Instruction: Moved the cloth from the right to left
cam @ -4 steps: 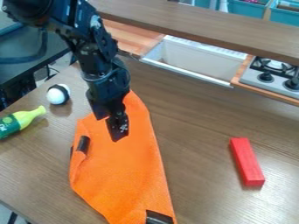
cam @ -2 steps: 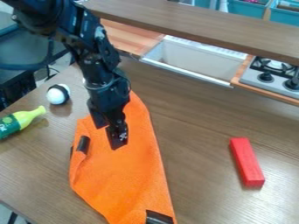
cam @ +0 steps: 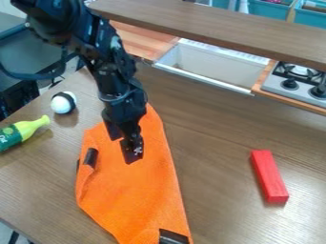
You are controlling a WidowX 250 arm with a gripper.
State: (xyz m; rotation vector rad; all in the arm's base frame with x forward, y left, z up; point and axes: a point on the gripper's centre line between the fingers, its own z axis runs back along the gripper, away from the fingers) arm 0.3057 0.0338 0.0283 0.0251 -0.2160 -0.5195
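Orange cloth (cam: 137, 195) comes nearest, its lower end running down to the bottom of the view, with a dark patch (cam: 172, 237) at that end. It lies on the left part of the brown table (cam: 219, 217), long way pointing from the near edge towards the far one, and a flap is turned over along its left side beside a second dark patch (cam: 91, 157).

Above the cloth's upper half hangs the black gripper (cam: 123, 147), fingers apart, with nothing held between them; whether a tip touches the fabric I cannot tell. With the cloth lying still and the open fingers sinking towards it, I judge the carrying still to come and the grasp in hand. The next move would then be further down, fingers kept wide until they can close on the cloth, and after that a lift.

For edges, the table's near-left corner area is close to the cloth's left side, so any push that way should be small. The red block (cam: 270, 176) lies towards the right, well apart; the stretch of wood between it and the cloth offers the widest room to swing. Farther up the left edge, the bottle (cam: 24, 131) and then the white ball (cam: 64, 102) with its dark band make that side tighter. Beyond the far edge come the sink (cam: 213, 66) and, to its right, the stove (cam: 296, 82).
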